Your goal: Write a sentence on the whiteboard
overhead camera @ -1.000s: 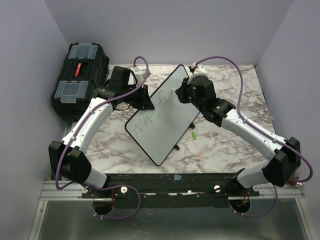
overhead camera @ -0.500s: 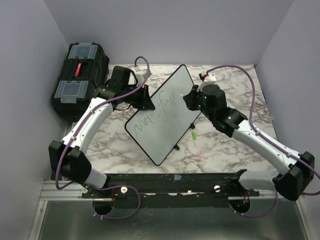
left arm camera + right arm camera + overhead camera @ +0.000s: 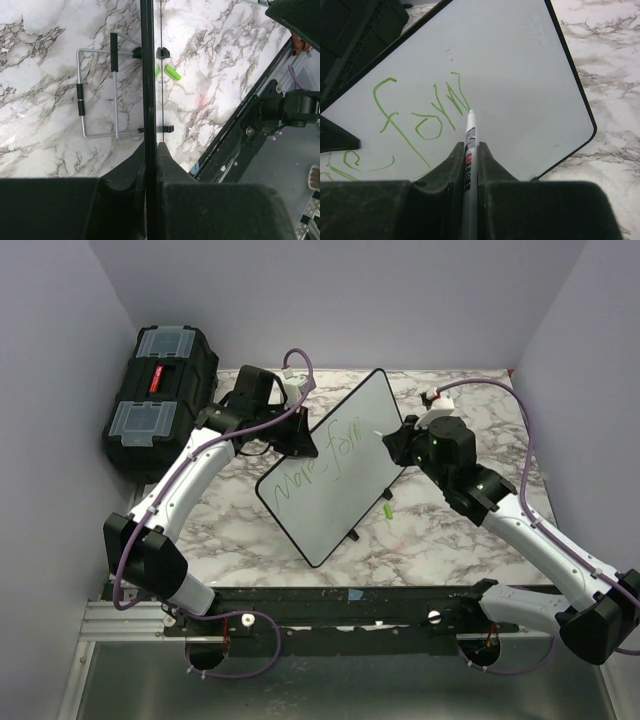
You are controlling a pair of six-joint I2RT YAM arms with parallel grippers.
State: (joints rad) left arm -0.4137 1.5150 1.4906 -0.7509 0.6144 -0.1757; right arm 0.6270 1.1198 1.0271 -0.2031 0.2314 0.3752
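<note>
The whiteboard (image 3: 345, 490) stands tilted on the marble table, its face toward the right arm. The sentence (image 3: 325, 468) is green handwriting in one slanted line, reading roughly "More form". My left gripper (image 3: 300, 445) is shut on the board's left rim, seen edge-on as a black line in the left wrist view (image 3: 146, 75), with the jaws pressed on it (image 3: 150, 150). My right gripper (image 3: 397, 447) is shut on a white marker (image 3: 470, 145). The marker's tip is off the board's face, a little right of the last green stroke (image 3: 455, 95).
A black toolbox (image 3: 160, 390) with clear lid compartments stands at the far left. A green marker cap (image 3: 387, 510) lies on the table by the board's right edge, also in the left wrist view (image 3: 172, 73). A wire stand (image 3: 97, 92) lies behind the board.
The right gripper has moved right along the board with the marker, and more green letters have appeared. The left gripper and board have shifted slightly up and right.
</note>
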